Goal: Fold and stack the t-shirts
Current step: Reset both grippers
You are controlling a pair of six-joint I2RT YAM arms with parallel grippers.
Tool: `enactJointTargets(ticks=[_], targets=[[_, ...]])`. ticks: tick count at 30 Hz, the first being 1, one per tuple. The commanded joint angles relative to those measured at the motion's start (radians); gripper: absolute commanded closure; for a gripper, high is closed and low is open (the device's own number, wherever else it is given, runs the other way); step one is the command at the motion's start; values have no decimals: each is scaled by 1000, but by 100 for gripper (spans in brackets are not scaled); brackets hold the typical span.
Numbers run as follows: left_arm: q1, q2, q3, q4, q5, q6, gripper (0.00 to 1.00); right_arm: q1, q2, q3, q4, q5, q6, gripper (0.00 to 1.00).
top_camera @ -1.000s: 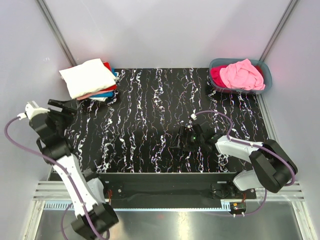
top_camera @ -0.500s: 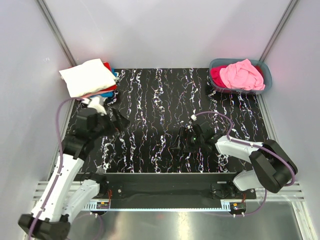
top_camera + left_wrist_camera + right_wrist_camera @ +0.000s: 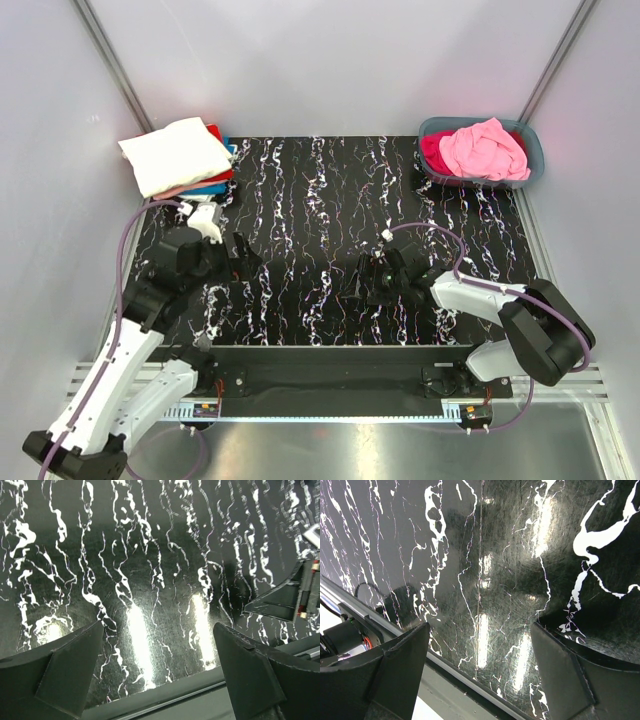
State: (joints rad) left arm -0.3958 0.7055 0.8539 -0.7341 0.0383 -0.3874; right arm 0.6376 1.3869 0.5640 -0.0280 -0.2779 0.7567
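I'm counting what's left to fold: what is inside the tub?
In the tub, a crumpled pink shirt lies on top, with a magenta shirt showing at its left edge. Whatever lies beneath them is covered.

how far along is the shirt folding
Done: a folded stack, cream t-shirt on top, at the far left corner. In hand: nothing; left gripper and right gripper are open, empty. Left: the pink t-shirt and magenta t-shirt, crumpled in the tub.

Black table (image 3: 320,200) with white marble-like veins, pale grey walls (image 3: 330,60) around, slanted metal posts (image 3: 112,70) in far corners, bright light streaks (image 3: 137,635) on glossy top, shiny metal plate (image 3: 330,445) at near edge.
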Motion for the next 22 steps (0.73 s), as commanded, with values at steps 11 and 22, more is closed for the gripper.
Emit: enactJointTargets(ticks=[11, 22], targets=[[-3, -95, -26, 76, 35, 25, 1, 14, -9, 39, -9, 13, 1, 10], [-3, -103, -23, 76, 40, 38, 1, 14, -8, 43, -15, 14, 1, 10]])
